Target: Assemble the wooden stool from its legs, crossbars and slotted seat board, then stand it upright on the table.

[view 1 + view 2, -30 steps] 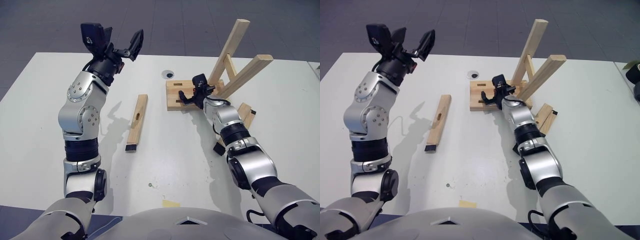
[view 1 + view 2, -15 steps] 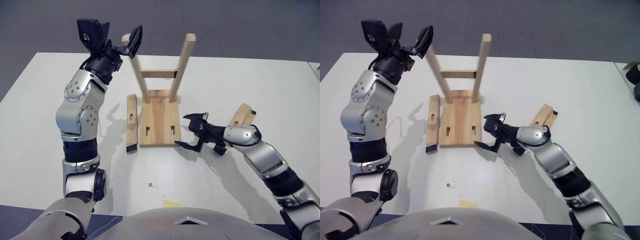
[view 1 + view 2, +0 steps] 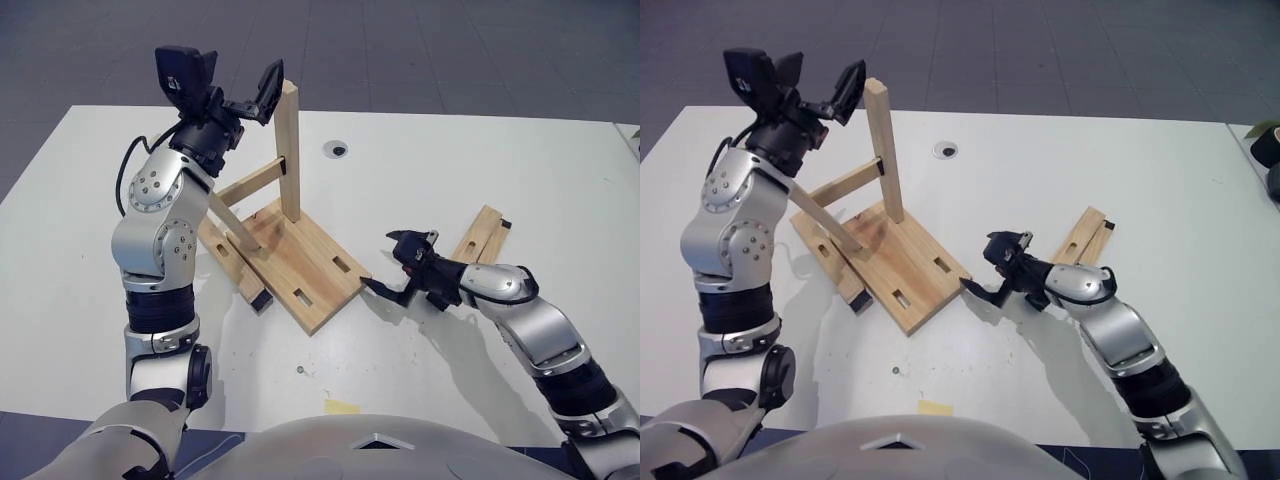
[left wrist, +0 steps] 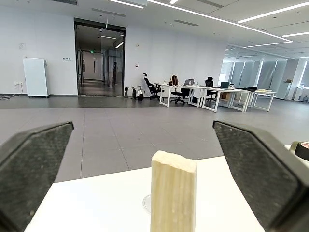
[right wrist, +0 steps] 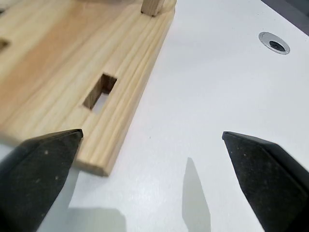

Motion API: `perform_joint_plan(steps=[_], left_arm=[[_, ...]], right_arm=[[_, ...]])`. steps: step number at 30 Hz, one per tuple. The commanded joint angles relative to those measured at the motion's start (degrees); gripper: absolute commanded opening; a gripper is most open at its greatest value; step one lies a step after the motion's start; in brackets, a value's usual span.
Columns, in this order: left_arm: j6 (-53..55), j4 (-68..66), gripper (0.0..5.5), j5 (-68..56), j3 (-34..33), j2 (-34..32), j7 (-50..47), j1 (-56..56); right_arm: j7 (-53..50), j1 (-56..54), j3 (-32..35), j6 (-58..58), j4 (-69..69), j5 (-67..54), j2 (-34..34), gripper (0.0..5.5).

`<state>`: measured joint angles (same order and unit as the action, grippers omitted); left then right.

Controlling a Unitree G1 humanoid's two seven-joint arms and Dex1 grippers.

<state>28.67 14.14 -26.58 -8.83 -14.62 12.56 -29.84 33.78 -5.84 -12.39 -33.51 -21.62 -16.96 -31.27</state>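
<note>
Setting: White counter (image 3: 560, 160) in an open-plan office, with desks and chairs (image 4: 193, 92) far behind.
Left end effector: the left end effector (image 3: 225, 85) is raised at 11 o'clock. Its fingers (image 4: 34, 164) are spread wide close to the tall leg (image 3: 289, 150) and touch nothing. It looks placed to catch the leg's top if the frame tips.
Right end effector: the right end effector (image 3: 395, 265) sits low on the counter at 4 o'clock with its fingers parted. One tip is just beside the corner of the seat board (image 3: 300, 265). Whether it touches cannot be told. From there it could nudge or brace the board.
Seat board: it lies flat at the counter's centre, underside up and turned at an angle.
Fitted parts: the tall leg and a second leg (image 3: 225, 215) rise from the board's 11 o'clock end, joined by a crossbar (image 3: 250, 183).
Empty slots: two slots (image 3: 343, 265) at the board's 5 o'clock end remain unfilled, so the stool is roughly half built.
Loose leg: the loose leg (image 3: 255, 292) lies against the board's 8 o'clock edge, within the left arm's reach.
Spare pieces: the spare pieces (image 3: 483, 232) rest at 2 o'clock from the right end effector, near enough to pick up next.
</note>
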Motion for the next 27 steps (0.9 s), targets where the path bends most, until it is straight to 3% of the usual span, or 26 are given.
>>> perform_joint_plan(steps=[1, 4, 6, 9, 12, 17, 27], left_arm=[[2.37, 6.44, 5.39, -8.22, -4.44, -1.22, 0.22, -10.17], [3.37, 9.2, 5.39, -16.56, -10.53, -3.31, -2.3, -19.08], [2.08, 6.94, 5.39, -14.63, -14.33, -7.32, -4.84, -22.64], [-1.03, -1.25, 5.39, -5.4, -17.54, -14.5, -7.3, -20.09], [-4.37, -8.64, 5.39, 3.93, -16.18, -17.26, -8.72, -11.83], [-3.96, -11.51, 5.39, 13.78, -11.83, -13.41, -12.37, 7.13], [7.97, 13.38, 5.39, 20.47, -1.65, -4.67, -16.75, 31.8]], right_arm=[[-2.52, -4.52, 9.28, -1.08, -2.85, -11.22, 8.52, 5.4], [-4.79, -5.62, 11.18, -1.1, -2.32, -13.35, 11.43, 5.4], [-6.95, -5.59, 12.36, -0.21, -1.65, -13.16, 12.96, 5.4], [-9.86, -5.29, 13.83, 0.69, -1.25, -12.69, 14.81, 5.4], [-11.29, -4.92, 14.28, 1.55, -0.89, -11.78, 15.46, 5.4], [-13.04, -3.95, 14.3, 2.58, -0.7, -10.06, 15.9, 5.4], [-13.54, -0.24, 16.89, 1.19, -2.55, -10.57, 14.26, 5.4]])
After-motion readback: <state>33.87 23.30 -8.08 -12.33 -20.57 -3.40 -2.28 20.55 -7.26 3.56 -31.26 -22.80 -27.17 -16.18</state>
